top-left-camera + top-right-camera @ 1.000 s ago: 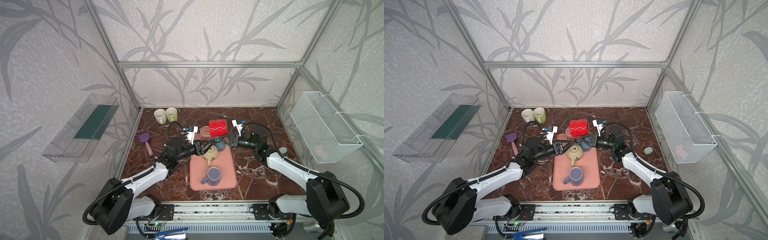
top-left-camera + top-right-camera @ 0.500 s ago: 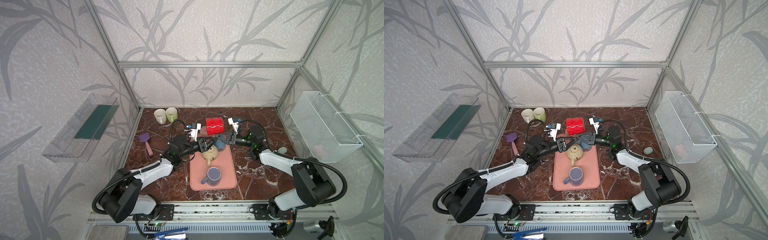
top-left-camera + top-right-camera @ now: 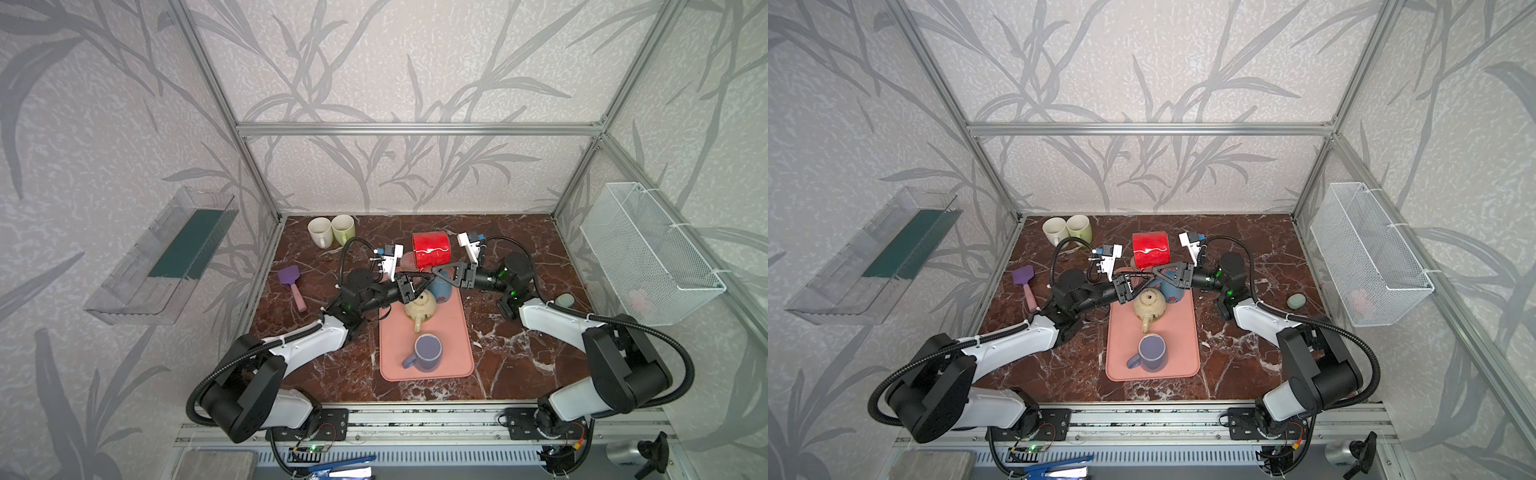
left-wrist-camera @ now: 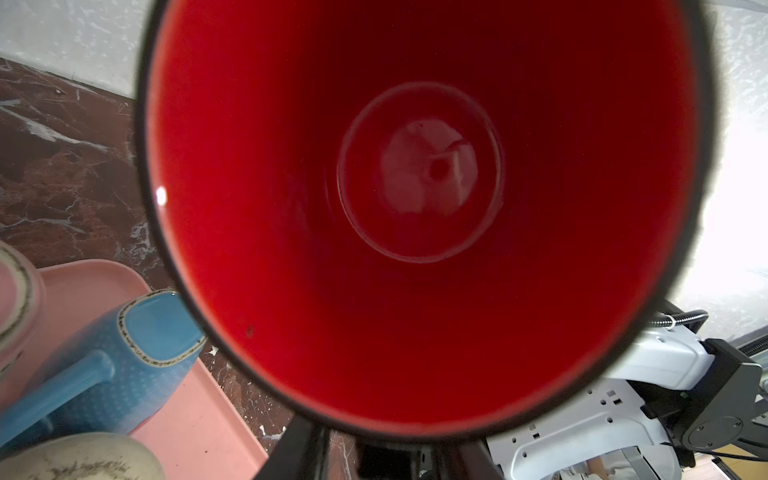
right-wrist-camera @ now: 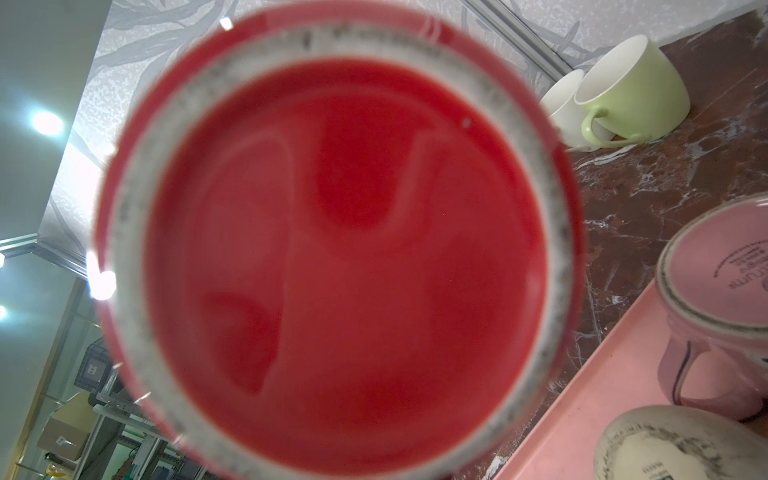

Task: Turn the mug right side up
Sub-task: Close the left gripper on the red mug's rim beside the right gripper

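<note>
Right fingers (image 3: 455, 274) hold red mug (image 3: 431, 249) | axis horizontal | mouth toward left arm (image 3: 307, 336)

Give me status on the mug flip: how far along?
Done: the red mug is off the table, carried by the right end effector. In hand: it lies on its side, mouth facing the left wrist camera, base facing the right one; the left end effector is at its mouth side, grip unclear. Left: tip it mouth-up and set it down.
</note>
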`<state>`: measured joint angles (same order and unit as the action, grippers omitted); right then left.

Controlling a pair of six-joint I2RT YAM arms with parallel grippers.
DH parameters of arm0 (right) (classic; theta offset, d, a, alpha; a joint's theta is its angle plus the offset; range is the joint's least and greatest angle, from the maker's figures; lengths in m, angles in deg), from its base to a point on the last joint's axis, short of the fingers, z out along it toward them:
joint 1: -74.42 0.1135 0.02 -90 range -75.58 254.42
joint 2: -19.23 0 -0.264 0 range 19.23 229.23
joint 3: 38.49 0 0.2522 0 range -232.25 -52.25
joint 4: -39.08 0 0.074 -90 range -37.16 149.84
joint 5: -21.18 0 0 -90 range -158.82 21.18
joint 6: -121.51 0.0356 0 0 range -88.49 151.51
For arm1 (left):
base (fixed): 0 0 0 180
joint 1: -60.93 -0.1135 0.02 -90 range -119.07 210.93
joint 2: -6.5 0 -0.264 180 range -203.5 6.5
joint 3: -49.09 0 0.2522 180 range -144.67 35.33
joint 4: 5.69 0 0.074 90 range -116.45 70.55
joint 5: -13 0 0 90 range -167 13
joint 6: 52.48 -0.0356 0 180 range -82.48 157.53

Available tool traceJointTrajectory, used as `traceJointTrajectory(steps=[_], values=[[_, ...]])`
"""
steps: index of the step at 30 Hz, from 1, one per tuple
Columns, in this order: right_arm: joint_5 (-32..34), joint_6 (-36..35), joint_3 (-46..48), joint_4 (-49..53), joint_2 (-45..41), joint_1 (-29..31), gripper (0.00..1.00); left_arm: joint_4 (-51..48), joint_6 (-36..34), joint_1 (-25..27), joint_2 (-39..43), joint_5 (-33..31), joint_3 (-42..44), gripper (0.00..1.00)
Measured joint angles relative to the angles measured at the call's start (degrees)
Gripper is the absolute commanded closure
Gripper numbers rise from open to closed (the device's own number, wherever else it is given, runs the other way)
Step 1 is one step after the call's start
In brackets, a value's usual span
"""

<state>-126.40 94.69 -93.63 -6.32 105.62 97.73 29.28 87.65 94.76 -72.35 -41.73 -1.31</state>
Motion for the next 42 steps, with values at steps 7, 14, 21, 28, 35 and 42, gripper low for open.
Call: traceJointTrajectory(steps=[7, 14, 21, 28, 35, 42], values=[[0.0, 0.4, 0.9, -1.2, 0.0, 0.1, 1.0, -0.3, 0.0, 0.2, 0.2, 0.4, 0.0, 0.69], [-0.1, 0.5, 1.0, -2.4, 0.0, 0.4, 1.0, -1.9, -0.5, 0.2, 1.7, 0.3, 0.0, 0.66], [-1.4, 0.4, 1.1, -2.8, -0.1, 1.0, 1.0, -4.5, -1.6, 0.4, 5.6, -1.7, 0.2, 0.56], [-1.4, 0.2, 1.1, -2.7, -0.2, 1.3, 1.0, -5.6, -1.9, 0.3, 6.4, -2.8, 0.5, 0.68], [-0.4, -0.9, 1.1, -2.1, -0.3, 1.8, 1.0, -5.4, -1.6, 0.3, 6.4, -2.7, 0.7, 0.84], [0.1, -1.1, 1.1, -2.0, -0.3, 1.9, 1.0, -5.4, -1.9, 0.2, 6.3, -2.8, 0.8, 1.0]])
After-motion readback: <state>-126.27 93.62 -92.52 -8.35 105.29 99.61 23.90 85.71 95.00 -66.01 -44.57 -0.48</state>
